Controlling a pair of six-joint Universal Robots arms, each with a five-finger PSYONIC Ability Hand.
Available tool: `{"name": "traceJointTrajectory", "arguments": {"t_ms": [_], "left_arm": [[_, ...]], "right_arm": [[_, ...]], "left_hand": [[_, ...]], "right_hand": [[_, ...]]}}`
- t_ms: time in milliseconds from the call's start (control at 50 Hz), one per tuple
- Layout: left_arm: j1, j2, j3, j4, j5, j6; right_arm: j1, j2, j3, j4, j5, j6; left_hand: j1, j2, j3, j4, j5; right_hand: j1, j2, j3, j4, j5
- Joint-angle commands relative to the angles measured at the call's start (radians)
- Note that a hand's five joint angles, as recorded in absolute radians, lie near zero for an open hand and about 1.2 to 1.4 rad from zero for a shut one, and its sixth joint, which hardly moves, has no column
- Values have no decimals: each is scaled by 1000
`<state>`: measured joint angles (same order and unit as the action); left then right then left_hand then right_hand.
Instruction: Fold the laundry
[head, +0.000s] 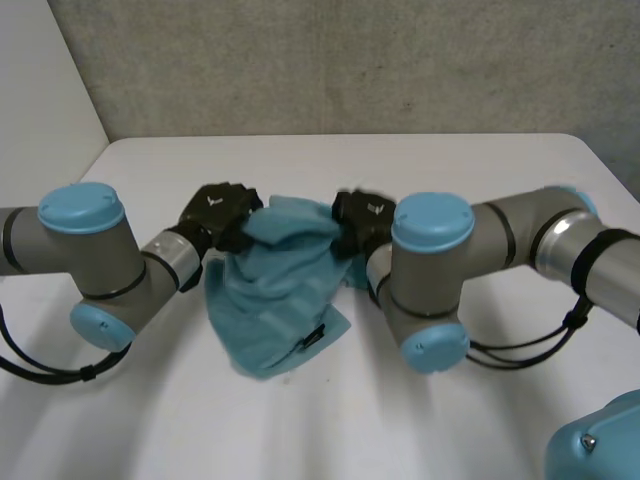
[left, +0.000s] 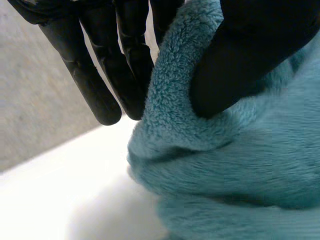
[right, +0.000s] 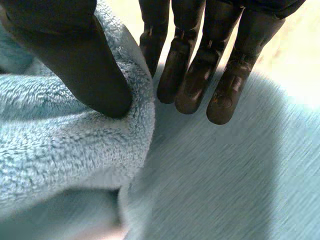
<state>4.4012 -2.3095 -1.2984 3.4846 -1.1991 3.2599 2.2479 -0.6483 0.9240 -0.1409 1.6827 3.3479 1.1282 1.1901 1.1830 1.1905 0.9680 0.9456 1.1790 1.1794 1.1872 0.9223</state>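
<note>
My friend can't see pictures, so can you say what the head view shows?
The left robot hand and right robot hand each pinch the upper edge of a blue towel. It sags between them down to a white table, with a small black tag near its lower edge.

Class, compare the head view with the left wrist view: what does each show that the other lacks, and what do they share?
Head view: the right robot hand holding the teal towel, and the towel's black tag. Left wrist view: the thumb pinching the towel's fluffy edge against the fingers. Both: the left robot hand, the towel, the white table.
</note>
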Motion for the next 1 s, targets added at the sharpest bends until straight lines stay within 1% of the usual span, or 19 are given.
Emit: {"name": "traceJointTrajectory", "arguments": {"t_ms": [20,80,120,180,260,300,480,500,520,560,580,660,680,720,840,900,940,960,1000], "left_arm": [[-2,166,103,190,-81,-11],[-3,209,123,249,-129,-14],[-5,301,133,356,-212,-16],[-9,367,122,418,-246,-14],[-26,415,55,407,-241,-11],[-37,432,8,396,-237,-8],[-71,459,-272,312,-238,-2],[-72,464,-303,309,-237,4],[-72,464,-303,309,-237,4],[-72,487,-323,291,-237,44],[-72,487,-323,290,-237,44],[-60,538,-309,229,-237,142],[-60,538,-309,229,-237,142],[-68,580,-294,132,-237,208],[-74,665,-288,-38,-235,268],[-80,725,-298,-124,-228,274],[-85,757,-306,-154,-218,276],[-97,787,-309,-183,-206,276],[-109,817,-312,-207,-189,276]], "right_arm": [[-62,-164,-167,-74,54,-206],[-100,-229,-220,-161,42,-267],[-112,-255,-228,-192,35,-297],[-120,-318,-202,-213,9,-329],[-117,-366,-108,-203,-58,-332],[-116,-401,23,-189,-124,-331],[-108,-418,277,-75,-153,-340],[-111,-416,297,-33,-156,-340],[-111,-416,297,-32,-156,-340],[-120,-416,302,44,-150,-332],[-120,-416,302,44,-150,-332],[-137,-421,286,96,-149,-314],[-137,-421,286,96,-149,-314],[-163,-435,273,104,-156,-295],[-175,-444,256,115,-181,-257],[-177,-436,222,119,-242,-248],[-182,-412,165,124,-343,-243],[-182,-412,165,124,-343,-243],[-179,-349,95,153,-447,-214]], "left_hand": [[268,206,213,206,254],[268,206,213,206,254],[268,206,213,206,254],[268,206,213,206,254],[268,206,213,206,254],[268,206,213,206,254],[268,206,213,206,254],[268,206,213,206,254],[268,206,213,206,254],[268,206,213,206,254],[268,206,213,206,254],[268,206,213,206,254],[268,206,213,206,254],[268,206,213,206,254],[268,206,213,206,254],[268,206,213,206,254],[268,206,213,206,254],[268,206,213,206,254],[268,206,213,206,254]], "right_hand": [[451,217,217,209,299],[451,217,217,209,299],[451,217,217,209,299],[451,217,217,209,299],[451,217,217,209,299],[451,217,217,209,299],[451,217,217,209,299],[272,38,38,30,120],[270,36,36,28,118],[-306,-540,-540,-548,-457],[-309,-542,-542,-550,-460],[-671,-905,-905,-913,-823],[-673,-906,-906,-914,-824],[-771,-1004,-1005,-1013,-922],[-771,-1004,-1005,-1013,-922],[-771,-1004,-1005,-1013,-922],[-771,-1004,-1005,-1013,-922],[-771,-1004,-1005,-1013,-922],[-771,-1004,-1005,-1013,-922]]}}
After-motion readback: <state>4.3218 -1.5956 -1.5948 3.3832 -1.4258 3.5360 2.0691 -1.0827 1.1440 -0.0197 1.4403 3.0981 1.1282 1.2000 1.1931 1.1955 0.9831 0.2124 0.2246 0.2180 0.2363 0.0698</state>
